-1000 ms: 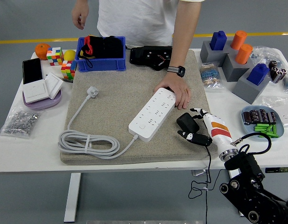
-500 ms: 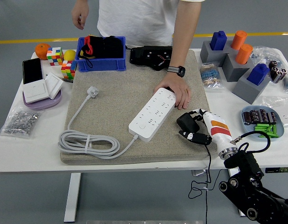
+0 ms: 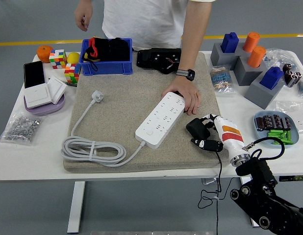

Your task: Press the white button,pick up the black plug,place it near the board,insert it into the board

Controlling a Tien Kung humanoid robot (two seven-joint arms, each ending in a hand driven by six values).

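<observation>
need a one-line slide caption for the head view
Right hand grips the black plug beside the power strip, which a person's hand steadies on the mat.

A white table [image 3: 38,155] carries a beige mat [image 3: 127,105] at centre, a bag of screws [image 3: 20,128] and purple tray [image 3: 43,105] on the left, grey blocks [image 3: 262,85] and a blue dish [image 3: 274,128] on the right.

Single head view, high on the robot's side, facing forward and down over the white table [image 3: 38,156].
</observation>
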